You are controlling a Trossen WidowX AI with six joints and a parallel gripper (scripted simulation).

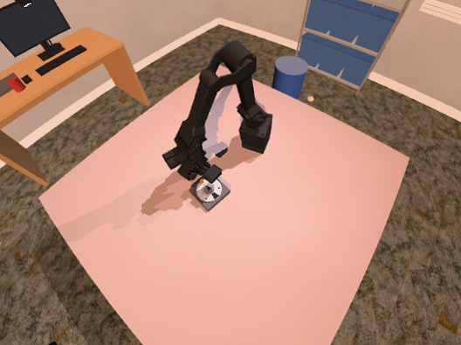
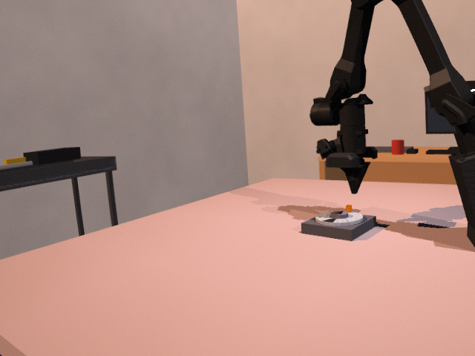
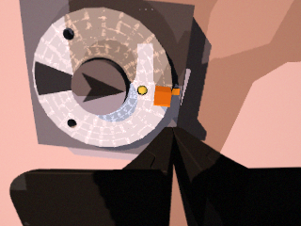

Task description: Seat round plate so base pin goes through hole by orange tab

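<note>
The round white plate point(image 3: 103, 77) lies flat on the dark square base point(image 3: 113, 75), also seen in the top and exterior views point(image 1: 209, 190) point(image 2: 338, 218). Its orange tab point(image 3: 164, 95) points toward my fingers. A small yellow pin point(image 3: 142, 89) shows through the hole next to the tab. Two other holes point(image 3: 69, 34) point(image 3: 71, 123) are dark. My gripper point(image 2: 353, 189) is shut and empty, hovering a little above the plate near the tab; it also shows in the wrist view point(image 3: 173, 137).
The arm's own pedestal point(image 1: 255, 131) stands behind the base. A blue cylinder bin point(image 1: 289, 76) and a shelf point(image 1: 351, 17) stand at the back right. An orange desk point(image 1: 36, 79) is at the back left. A dark side table point(image 2: 53, 168) stands at left.
</note>
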